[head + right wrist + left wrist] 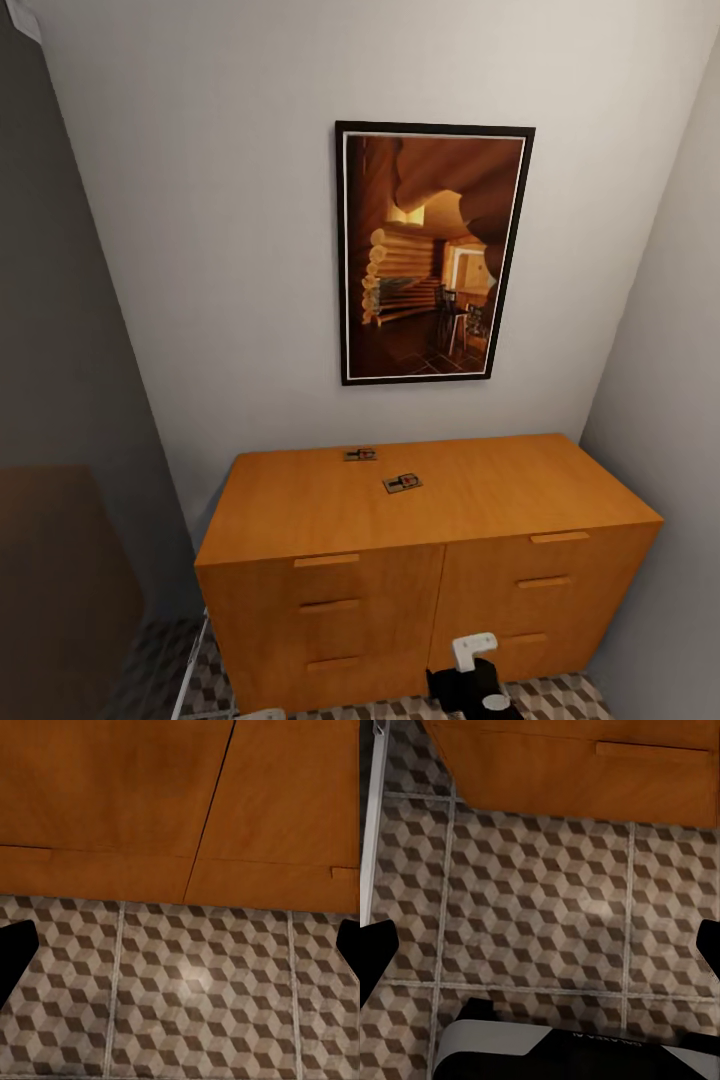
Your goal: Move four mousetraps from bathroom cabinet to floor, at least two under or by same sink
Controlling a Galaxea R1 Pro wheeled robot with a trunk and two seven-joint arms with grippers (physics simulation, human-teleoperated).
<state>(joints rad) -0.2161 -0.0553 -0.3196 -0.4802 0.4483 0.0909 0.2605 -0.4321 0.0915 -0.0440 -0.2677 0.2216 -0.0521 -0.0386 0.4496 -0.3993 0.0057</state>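
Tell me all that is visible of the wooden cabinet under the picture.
The cabinet is a low, wide chest of orange-brown wood with a flat top. Its front shows six drawer fronts in two columns, all shut, each with a slim wooden handle. It stands upright on the patterned tile floor, in a corner, its back at the pale wall below a framed picture. Two mousetraps lie flat on its top: one near the back edge, another slightly nearer the front.
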